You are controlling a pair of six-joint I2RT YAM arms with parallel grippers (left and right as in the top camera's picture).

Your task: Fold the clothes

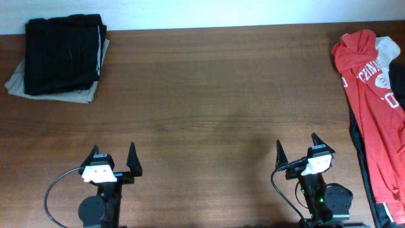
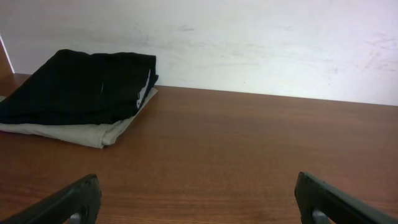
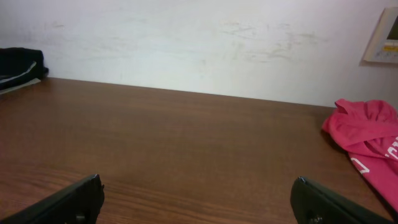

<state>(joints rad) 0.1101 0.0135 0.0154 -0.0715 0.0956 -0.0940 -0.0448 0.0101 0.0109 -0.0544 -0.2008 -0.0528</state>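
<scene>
L gripper, R gripper jaws apart, red T-shirt at R edge, mostly visible only overhead, partly in R wrist

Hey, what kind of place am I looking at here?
Probably a robot test bench for laundry folding: a wooden table against a white wall, folded clothes stacked in one corner, a red shirt lying unfolded.

The T-shirt lies along the table's right edge; a folded stack sits at its far-left corner
</scene>
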